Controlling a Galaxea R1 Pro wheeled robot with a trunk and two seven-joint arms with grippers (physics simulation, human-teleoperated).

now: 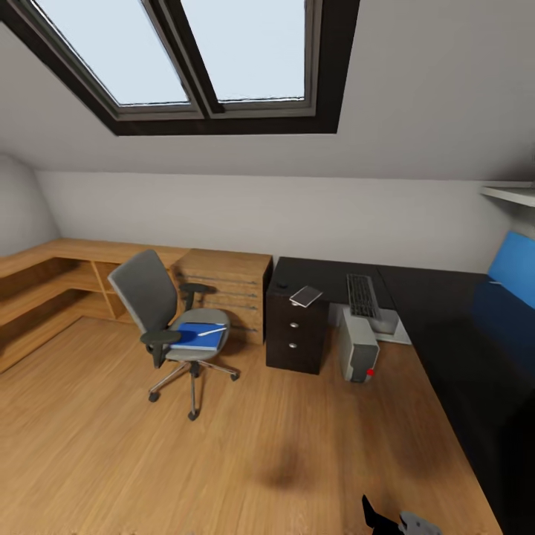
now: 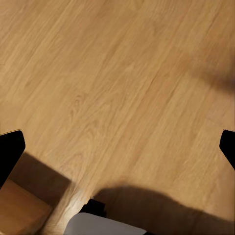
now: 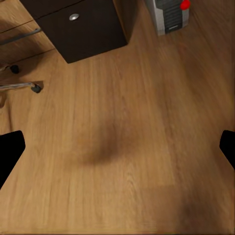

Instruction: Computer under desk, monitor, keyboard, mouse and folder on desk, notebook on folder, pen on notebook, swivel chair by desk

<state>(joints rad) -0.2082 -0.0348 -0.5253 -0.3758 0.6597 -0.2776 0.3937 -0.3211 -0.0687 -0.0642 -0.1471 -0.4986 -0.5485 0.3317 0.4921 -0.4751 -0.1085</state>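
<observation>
Two skylight panes [image 1: 186, 52] fill the top of the head view above a white sloped wall. Left of centre stands the grey upholstered swivel chair with black armrests and chrome star base [image 1: 152, 297], well apart from the glossy black L-shaped table [image 1: 446, 327] that runs from the middle to the right edge. On the chair seat lies the flat bright-blue folder [image 1: 197, 338], with the thin white pen [image 1: 212, 331] on top of it. A small pale grey-white notebook [image 1: 305, 296] rests tilted on the table above the black drawer unit with silver knobs [image 1: 296, 336]. Just right of it the slim silver-grey keyboard with dark keys [image 1: 362, 295] lies on the table. Below the keyboard, the small light-grey tower computer [image 1: 359, 349] stands on the wooden floor [image 1: 223, 461] at the table's edge. A light wooden chest of drawers [image 1: 227, 290] sits behind the chair.

Left end effector [image 2: 117, 147]: black fingertips at opposite frame edges, spread wide over bare floor. Right end effector [image 3: 117, 149]: likewise spread wide, empty, with the drawer unit and computer at its frame's top.
</observation>
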